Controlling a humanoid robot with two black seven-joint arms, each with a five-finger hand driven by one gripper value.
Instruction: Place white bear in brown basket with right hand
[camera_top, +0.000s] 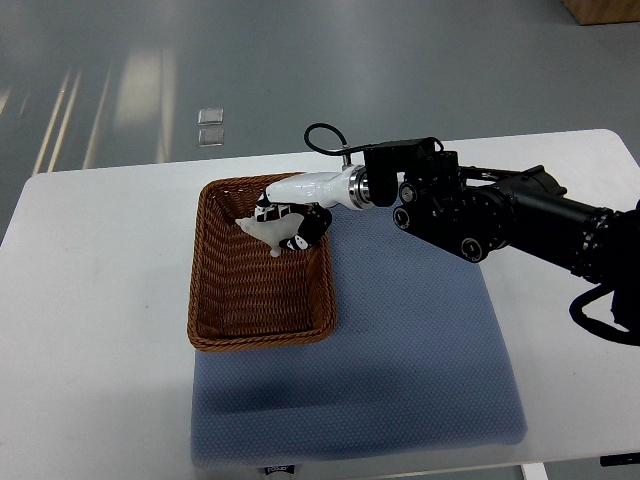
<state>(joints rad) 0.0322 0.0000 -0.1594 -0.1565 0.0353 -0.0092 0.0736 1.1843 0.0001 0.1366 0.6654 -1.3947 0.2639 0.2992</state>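
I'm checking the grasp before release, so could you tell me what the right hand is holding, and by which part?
The right hand holds the white bear over the brown basket, gripping its right-hand end; which body part that is cannot be told.

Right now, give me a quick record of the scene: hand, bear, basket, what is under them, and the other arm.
right hand: reaches in from the right, over the basket's far right part, fingers curled round the bear
white bear: in the hand's grasp, above the basket's inside; cannot tell whether it touches the bottom
brown basket: wicker, rectangular, nothing else inside that shows
blue mat: under the basket's near right part
white table: carries mat and basket
left arm: not in view
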